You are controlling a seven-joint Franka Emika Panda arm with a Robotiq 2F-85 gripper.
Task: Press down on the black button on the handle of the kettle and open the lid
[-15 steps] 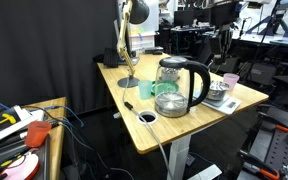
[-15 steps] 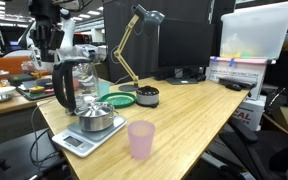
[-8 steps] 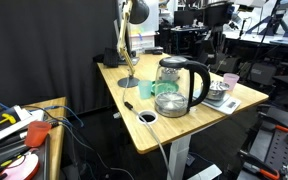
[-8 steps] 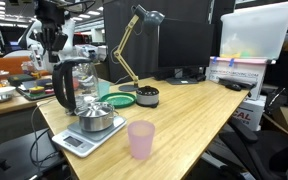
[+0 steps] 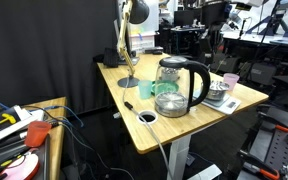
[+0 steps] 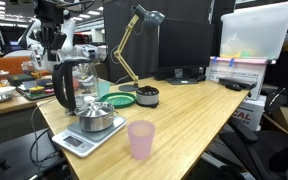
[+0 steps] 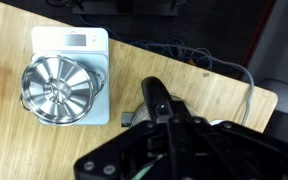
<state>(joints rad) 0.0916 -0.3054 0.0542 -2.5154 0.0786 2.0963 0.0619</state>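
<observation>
A pink cup and a pot on a scale crowd the table's near corner; just behind, by the same edge, stands the kettle, lid apparently down. The gripper hangs above the handle, jaws too small to read. The button cannot be made out: a press landing off it could likely shove the kettle into the scale or overboard.

Upright glass kettle, lid closed
</observation>
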